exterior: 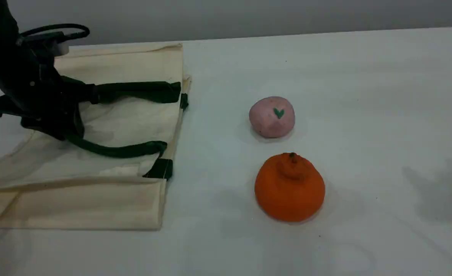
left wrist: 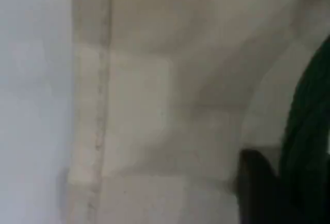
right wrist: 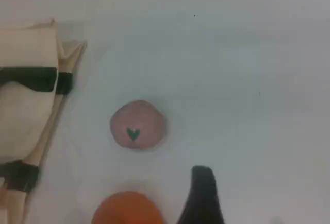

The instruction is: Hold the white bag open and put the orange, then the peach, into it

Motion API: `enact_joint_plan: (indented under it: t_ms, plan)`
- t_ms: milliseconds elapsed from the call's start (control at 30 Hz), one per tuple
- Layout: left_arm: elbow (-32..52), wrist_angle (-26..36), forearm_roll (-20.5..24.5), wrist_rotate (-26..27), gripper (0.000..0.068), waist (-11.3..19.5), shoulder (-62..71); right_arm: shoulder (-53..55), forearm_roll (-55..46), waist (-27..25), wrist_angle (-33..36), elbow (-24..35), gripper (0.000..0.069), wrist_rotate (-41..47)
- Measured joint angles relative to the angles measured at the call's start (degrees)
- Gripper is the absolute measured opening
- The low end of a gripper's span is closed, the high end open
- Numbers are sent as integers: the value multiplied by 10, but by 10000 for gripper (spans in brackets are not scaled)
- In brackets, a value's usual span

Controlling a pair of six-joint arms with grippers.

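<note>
The white bag (exterior: 126, 122) lies flat at the table's left, mouth toward the fruits. Its dark green handle (exterior: 115, 150) loops up into my left gripper (exterior: 63, 128), which is shut on the loop's end. In the left wrist view a dark fingertip (left wrist: 256, 185) sits against the green handle (left wrist: 309, 126) over the bag's cloth (left wrist: 154, 105). The peach (exterior: 272, 117) and the orange (exterior: 289, 188) rest on the table right of the bag. Only one fingertip (right wrist: 202, 195) of my right gripper shows, above the table near the orange (right wrist: 126, 208) and the peach (right wrist: 137, 124), holding nothing.
The white table (exterior: 364, 96) stretches to the right of the fruits, with an arm's shadow (exterior: 436, 191) on it. The table's far edge runs just behind the bag, with a grey wall beyond.
</note>
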Motion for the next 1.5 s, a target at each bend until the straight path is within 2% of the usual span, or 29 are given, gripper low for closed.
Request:
enact_joint_plan:
  t_ms: [67,100,233,333,467,633,833,1067,1267,1500]
  plan:
    - [-3,5,0,0,73,0,-2,0,1,0,0,0,515,0]
    - [-8,12,-3,0,62,0,-5,0,0,0,0,0,515,-1]
    - [-40,52,-29,3,62,0,-31,0,11,1,5,0,515,-1]
    - [-72,88,-31,14,62,0,-64,0,32,1,20,0,515,-11]
    - [-119,150,-40,52,62,0,-119,0,62,1,66,0,515,-38]
    - [-164,239,-96,121,62,0,-184,0,93,1,123,0,515,-62]
    - [-171,333,-178,201,62,-2,-257,0,92,1,140,0,515,-62]
    - [-171,383,-205,205,62,-2,-335,0,96,2,158,0,515,-62]
    - [-171,413,-205,205,62,-2,-392,22,105,65,113,0,515,-62]
    - [-172,432,-211,204,61,-2,-433,107,108,177,-26,0,515,-55]
